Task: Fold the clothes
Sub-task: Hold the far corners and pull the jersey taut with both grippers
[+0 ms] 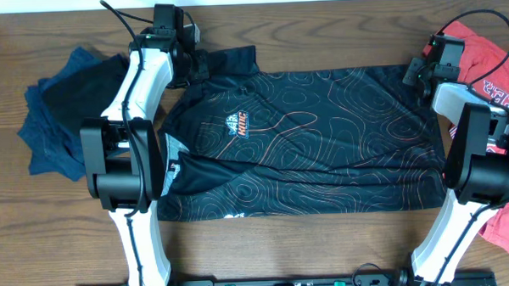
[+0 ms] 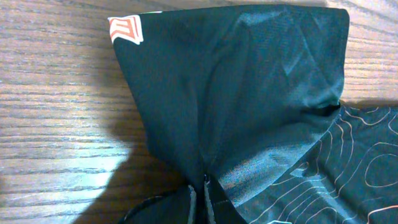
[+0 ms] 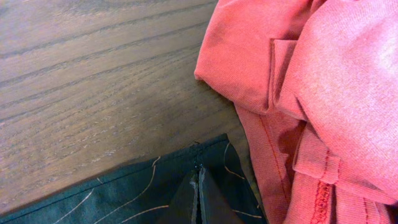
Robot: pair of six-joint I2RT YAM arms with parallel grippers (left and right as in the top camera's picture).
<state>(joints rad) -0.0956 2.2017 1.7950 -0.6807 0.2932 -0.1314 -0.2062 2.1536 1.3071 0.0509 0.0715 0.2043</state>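
Black jersey (image 1: 322, 132) lies spread chest-up across the counter (image 1: 319, 39), logo (image 1: 239, 125) showing, collar end twd the left arm, hem twd the right arm. Lower edge looks partly doubled over w/ creases.

Left pincer (image 2: 202, 193) is clamped on dark fabric at the far sleeve/shoulder corner; the cloth fans out from the pinch, w/ an orange-white tag (image 2: 124, 30) at the far tip. Right pincer (image 3: 199, 186) is closed on the far hem corner, biting right at the edge. Both sit on the far long side of the jersey in the overhead view: left pincer (image 1: 189, 60), right pincer (image 1: 417, 71).

Risks, as I judge them:
- Right bite is v. shallow, only a sliver of hem betw the jaws. Any pull or lift could slip it out, and that corner drops while the other end travels → skewed fold.
- Left hold seems to be on sleeve cloth, not the body. Pulling may just stretch or bunch the sleeve, leaving the shoulder behind.
- Red garment (image 3: 311, 93) lies just beside the right pincer, touching or nearly touching the hem corner. A sweep on that side could drag it onto the jersey.
- Dark blue garment (image 1: 58, 116) lies near the left arm; similar snag risk, though less close.
- Unequal arm speed would twist the far edge and set in creases.
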